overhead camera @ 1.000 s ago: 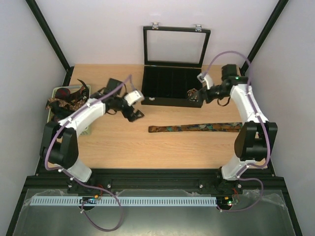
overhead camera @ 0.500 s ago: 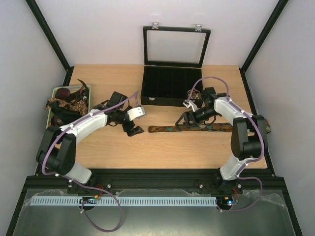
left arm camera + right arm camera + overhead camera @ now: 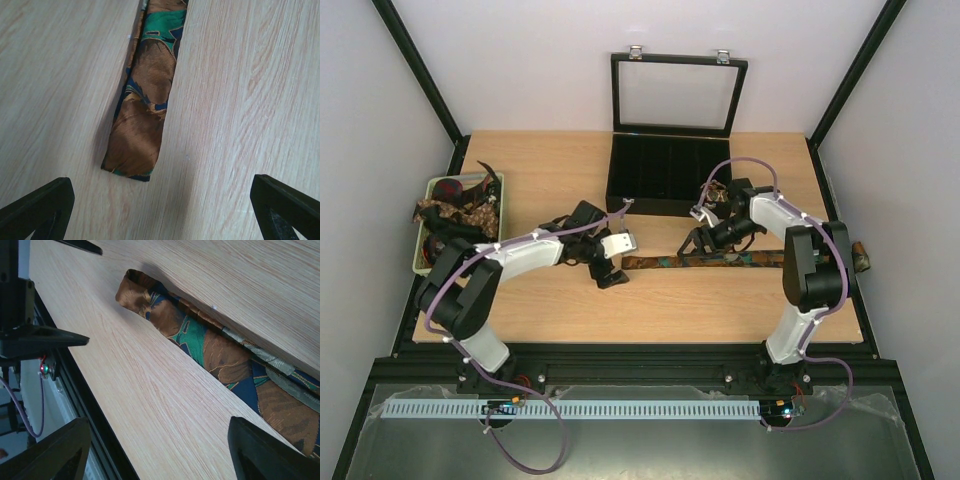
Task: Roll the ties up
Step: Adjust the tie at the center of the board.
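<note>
A: Where's the tie?

B: Flat on the table, with its long axis running left to right in front of the black box. Its narrow end lies just ahead of the left gripper, whose fingers are spread wide and hold nothing.

A: And the right gripper?

B: It's over mid-length, also parted and empty. Both wrist views show the tip short of the finger gap.

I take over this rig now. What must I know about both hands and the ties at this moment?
Left hand: open, above one end of the long brown-and-green patterned fabric tie.
Right hand: open, above the same tie, further along.
The tie lies flat, unrolled, on the wooden table; more ties fill the pale green plastic basket.
Done: at least one rolled tie, in the black box. Left: rolling the rest.
</note>
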`<act>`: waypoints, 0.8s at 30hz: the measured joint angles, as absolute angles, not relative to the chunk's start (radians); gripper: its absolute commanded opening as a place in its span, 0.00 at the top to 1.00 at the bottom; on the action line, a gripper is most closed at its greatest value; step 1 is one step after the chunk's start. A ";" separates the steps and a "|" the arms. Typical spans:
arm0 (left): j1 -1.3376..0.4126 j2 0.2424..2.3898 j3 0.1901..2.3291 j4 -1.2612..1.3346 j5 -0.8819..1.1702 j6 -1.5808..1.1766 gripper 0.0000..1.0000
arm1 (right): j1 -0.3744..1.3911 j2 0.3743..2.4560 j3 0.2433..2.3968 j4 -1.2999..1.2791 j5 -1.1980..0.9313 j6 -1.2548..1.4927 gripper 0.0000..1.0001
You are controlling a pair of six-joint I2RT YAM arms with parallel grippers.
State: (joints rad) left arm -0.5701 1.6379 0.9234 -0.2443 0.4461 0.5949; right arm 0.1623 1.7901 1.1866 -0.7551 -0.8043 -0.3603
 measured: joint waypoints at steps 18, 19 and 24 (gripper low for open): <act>-0.658 1.931 1.124 -0.202 0.399 0.604 0.24 | 0.162 1.818 1.180 -0.734 -0.803 -0.257 0.52; -0.661 1.940 1.134 -0.199 0.393 0.608 0.29 | 0.162 1.821 1.183 -0.734 -0.804 -0.250 0.53; -0.675 1.972 1.179 -0.203 0.353 0.604 0.51 | 0.162 1.837 1.185 -0.733 -0.828 -0.214 0.57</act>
